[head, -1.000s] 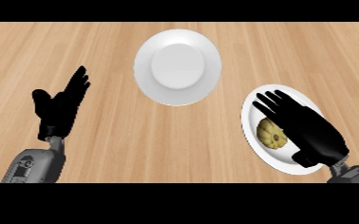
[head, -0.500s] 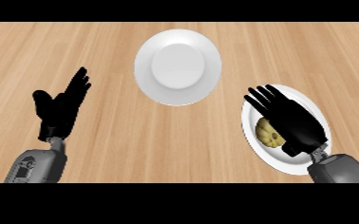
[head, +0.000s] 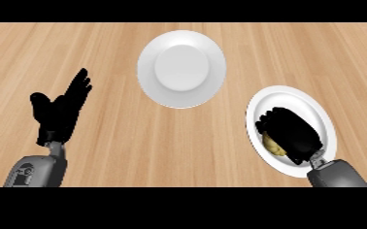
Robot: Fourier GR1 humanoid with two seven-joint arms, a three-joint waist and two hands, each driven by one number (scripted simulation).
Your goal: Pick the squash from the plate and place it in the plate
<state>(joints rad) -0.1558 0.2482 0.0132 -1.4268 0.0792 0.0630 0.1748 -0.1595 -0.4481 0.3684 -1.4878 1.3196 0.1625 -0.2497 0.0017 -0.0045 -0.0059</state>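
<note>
Head view: squash (head: 273, 144) mostly under rt hand (head: 292, 132)

No readable text, label, brand, number or sign anywhere: none on the pale wooden counter top (head: 108, 53), none on the round white plate far at centre (head: 182, 69), none on the round white plate near at right (head: 315, 107).

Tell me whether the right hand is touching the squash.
Touching. In the head view the right hand curls down over the squash on the right plate, covering most of it with no gap visible.
</note>
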